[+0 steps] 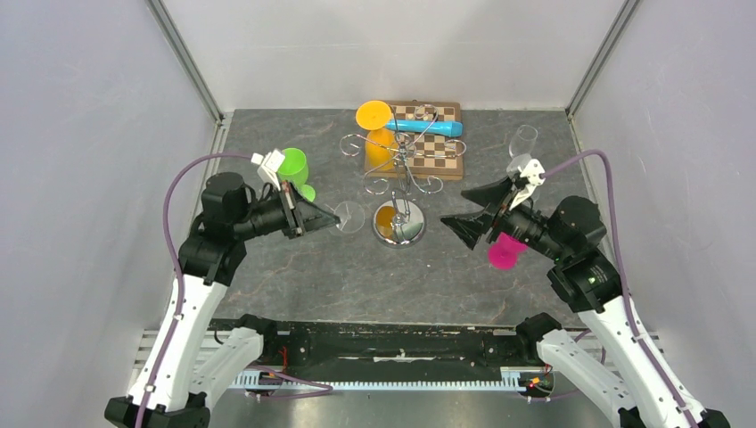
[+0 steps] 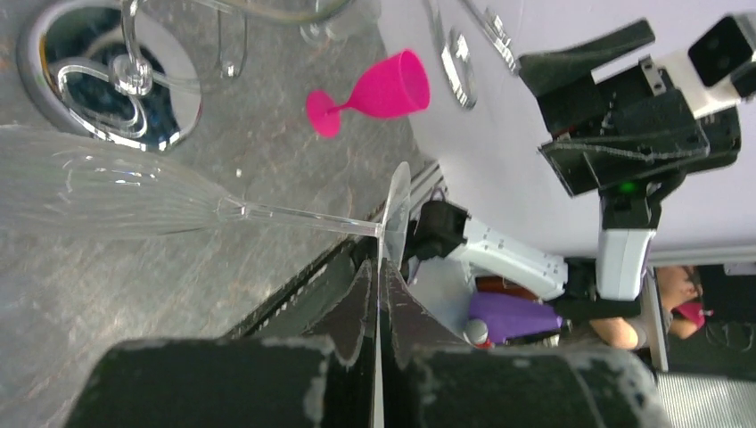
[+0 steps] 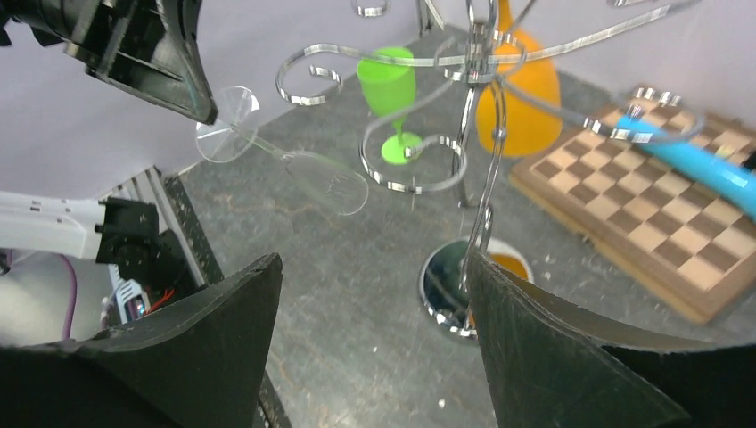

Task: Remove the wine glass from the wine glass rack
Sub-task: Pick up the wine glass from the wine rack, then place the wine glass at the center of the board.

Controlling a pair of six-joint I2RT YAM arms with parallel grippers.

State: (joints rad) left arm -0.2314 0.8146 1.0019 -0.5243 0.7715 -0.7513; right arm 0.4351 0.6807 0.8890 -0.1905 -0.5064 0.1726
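Observation:
The chrome wine glass rack [image 1: 398, 223] stands mid-table on a round mirror base, with curled wire arms [image 3: 414, 165] at the top. My left gripper [image 1: 332, 220] is shut on the foot [image 2: 397, 209] of a clear wine glass [image 1: 350, 217]. It holds the glass upside down above the table, left of the rack, with the bowl [image 2: 107, 187] pointing down. In the right wrist view the glass [image 3: 330, 183] hangs just left of a curled arm, apart from it. My right gripper [image 1: 456, 225] is open and empty to the right of the rack.
An orange glass [image 1: 378, 134] is at the rack's far side. A green glass [image 1: 294, 165] stands behind my left gripper. A pink glass [image 1: 504, 252] lies under my right arm. A clear glass [image 1: 521, 143] stands back right. A chessboard [image 1: 437, 152] holds a blue object [image 1: 428, 127].

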